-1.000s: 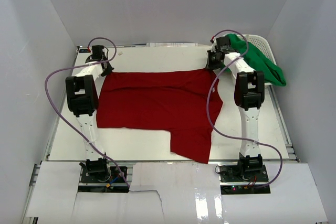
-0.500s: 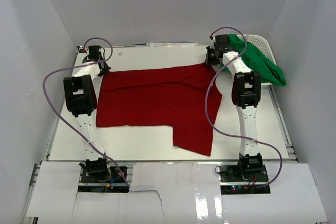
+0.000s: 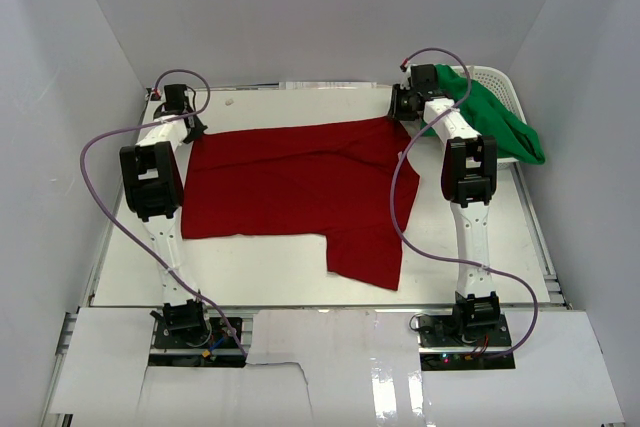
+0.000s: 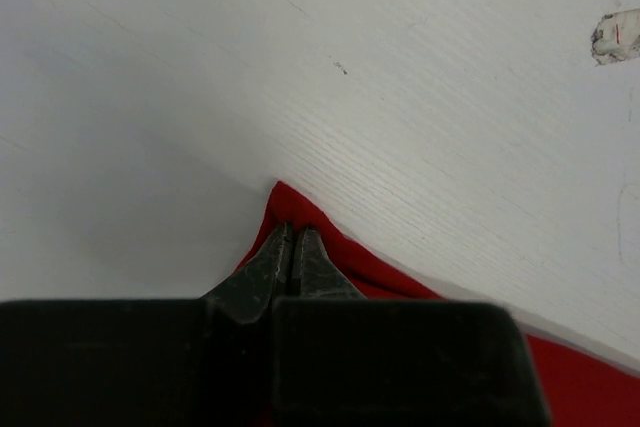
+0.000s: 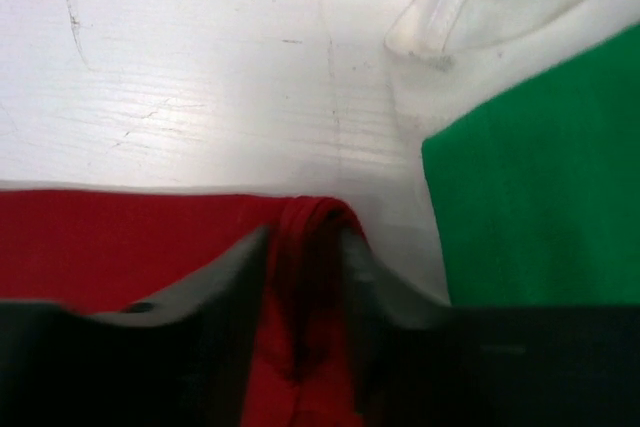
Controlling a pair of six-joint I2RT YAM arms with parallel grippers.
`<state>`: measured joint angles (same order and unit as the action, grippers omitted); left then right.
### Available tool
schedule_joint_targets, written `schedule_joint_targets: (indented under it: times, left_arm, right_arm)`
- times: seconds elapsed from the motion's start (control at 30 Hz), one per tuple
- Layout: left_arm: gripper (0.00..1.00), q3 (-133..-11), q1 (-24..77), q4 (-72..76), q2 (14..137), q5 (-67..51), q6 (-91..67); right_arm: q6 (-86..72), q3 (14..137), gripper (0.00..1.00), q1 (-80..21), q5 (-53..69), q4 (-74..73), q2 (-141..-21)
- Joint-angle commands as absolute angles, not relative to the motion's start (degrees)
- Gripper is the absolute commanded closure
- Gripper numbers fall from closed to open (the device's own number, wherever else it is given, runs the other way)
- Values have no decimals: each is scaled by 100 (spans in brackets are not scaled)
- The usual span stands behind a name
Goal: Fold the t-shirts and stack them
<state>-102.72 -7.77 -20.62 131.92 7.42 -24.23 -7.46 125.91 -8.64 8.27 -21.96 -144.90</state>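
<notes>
Red cloth covers part of the table (image 3: 280, 102). The red shirt (image 3: 290, 187) lies spread nearly flat on the white, faintly grained board, with a squarish flap reaching toward the near edge.

At the shirt's far left corner, the left gripper (image 4: 292, 239) has its black fingers pressed together. Their tips pinch a pointed bit of red hem, which rises in a small peak off the board. A chipped scuff (image 4: 615, 35) marks the wood beyond it.

At the far right corner, the right gripper (image 5: 305, 247) stands with its jaws apart. A soft, rounded ridge of red cloth sits up between them, and I cannot tell whether the pads press it.

Just to the right is the green shirt (image 3: 495, 117), matte and smooth, close to the red corner but not overlapping it. It is heaped in the white slotted basket (image 3: 500, 77) and spills over the rim toward the near right. A purple cable (image 3: 100, 162) loops off each arm.
</notes>
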Motion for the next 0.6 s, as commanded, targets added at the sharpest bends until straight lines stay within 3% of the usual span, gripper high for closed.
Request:
schedule_joint_targets:
  times: [0.0, 0.1, 0.2, 0.57]
  left_arm:
    - [92, -10301, -888, -2338, 13193, 818, -2399]
    - [75, -10169, -879, -2146, 13009, 669, -2452]
    - [70, -9949, -888, -1882, 12763, 615, -2470]
    - [68, -10767, -870, -2320, 12298, 580, -2505]
  right_arm:
    - [-703, 12613, 53, -826, 861, -1750, -14300]
    - [-677, 12569, 45, -852, 949, -1635, -14195]
    - [-589, 12525, 44, -905, 976, -1530, -14019]
    - [-203, 12297, 43, -1090, 975, -1784, -13325]
